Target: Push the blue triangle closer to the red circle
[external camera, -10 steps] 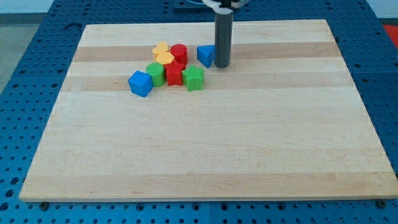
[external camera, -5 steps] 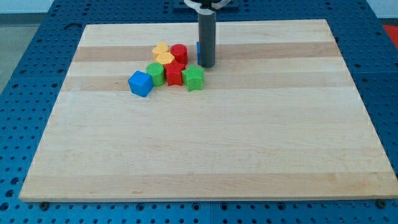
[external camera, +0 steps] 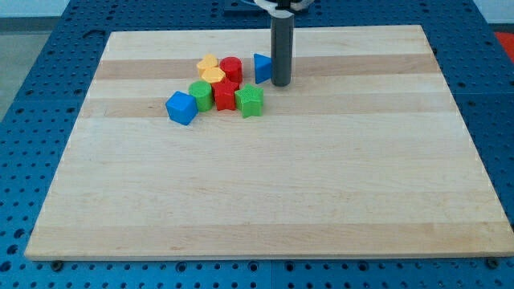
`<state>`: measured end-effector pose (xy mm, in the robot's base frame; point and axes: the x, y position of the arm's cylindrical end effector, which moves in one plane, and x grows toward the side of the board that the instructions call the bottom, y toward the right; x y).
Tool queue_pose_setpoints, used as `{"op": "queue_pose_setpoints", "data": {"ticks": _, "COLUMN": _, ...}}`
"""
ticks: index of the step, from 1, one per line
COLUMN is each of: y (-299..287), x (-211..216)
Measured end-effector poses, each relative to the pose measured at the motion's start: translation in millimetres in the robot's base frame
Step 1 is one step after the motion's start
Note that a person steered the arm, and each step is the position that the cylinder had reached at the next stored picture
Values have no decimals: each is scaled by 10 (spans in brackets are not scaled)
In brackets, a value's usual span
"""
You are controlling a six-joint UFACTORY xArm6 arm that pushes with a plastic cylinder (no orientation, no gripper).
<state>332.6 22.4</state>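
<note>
The blue triangle [external camera: 262, 67] lies on the wooden board [external camera: 265, 193] near the view's top, just right of the red circle [external camera: 232, 68], with a narrow gap between them. My tip [external camera: 280, 83] stands right beside the blue triangle on its right side, touching or nearly touching it. The rod rises straight up out of the view's top.
A cluster sits left of the tip: a yellow heart-like block [external camera: 210, 70], a green block [external camera: 201, 95], a red block [external camera: 225, 94], a green star-like block [external camera: 250, 100] and a blue cube [external camera: 181, 107].
The rod swung left over the blue triangle, hiding most of it, then moved back right. The triangle now sits slightly left of where it was, nearer the red circle.
</note>
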Motion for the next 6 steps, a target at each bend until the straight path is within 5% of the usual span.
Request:
{"op": "queue_pose_setpoints", "data": {"ticks": 4, "y": 502, "x": -32}}
{"op": "queue_pose_setpoints", "data": {"ticks": 6, "y": 131, "x": -69}}
